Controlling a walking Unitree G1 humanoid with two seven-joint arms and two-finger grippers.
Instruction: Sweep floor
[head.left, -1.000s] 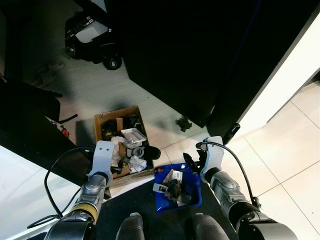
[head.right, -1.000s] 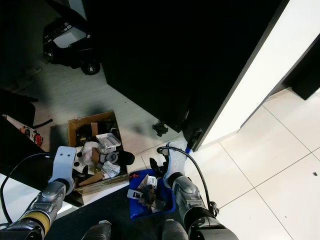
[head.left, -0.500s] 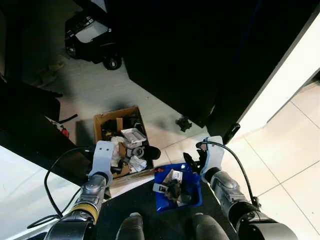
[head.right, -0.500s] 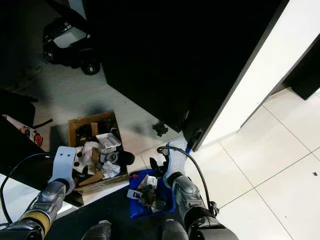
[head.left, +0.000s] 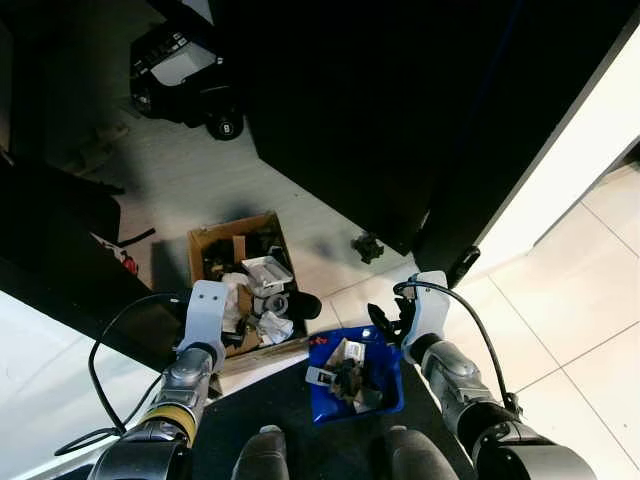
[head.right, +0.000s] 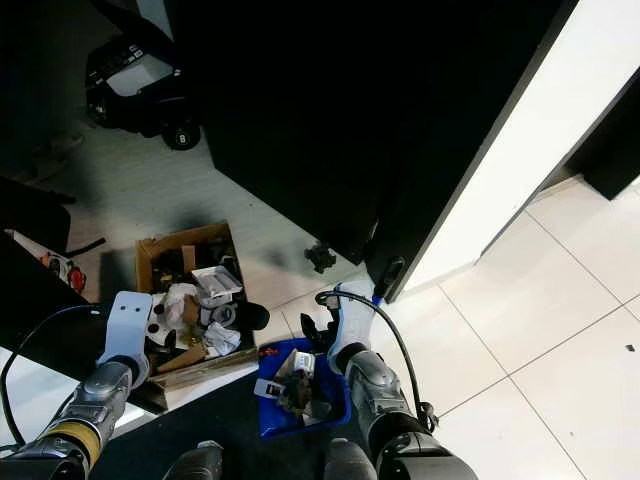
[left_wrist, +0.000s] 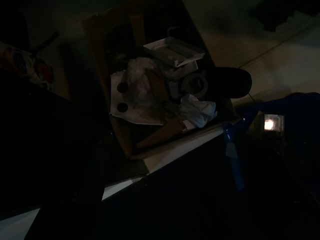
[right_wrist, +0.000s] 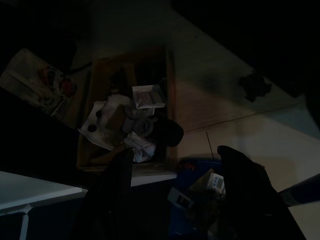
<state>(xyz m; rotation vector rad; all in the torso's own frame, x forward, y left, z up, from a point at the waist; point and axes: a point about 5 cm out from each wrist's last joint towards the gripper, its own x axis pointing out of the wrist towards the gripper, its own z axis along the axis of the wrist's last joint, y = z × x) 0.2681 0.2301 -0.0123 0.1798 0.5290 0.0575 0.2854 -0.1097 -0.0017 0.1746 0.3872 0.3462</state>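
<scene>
The right gripper, fingers spread, hovered at the loaded dustpan beside the box, presumably for emptying. Left gripper's state: cannot tell.

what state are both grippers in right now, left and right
Left gripper: cannot be told; it hangs beside the brown cardboard box of rubbish.
Right gripper: jaws open, holding nothing, above the blue plastic dustpan.
</scene>
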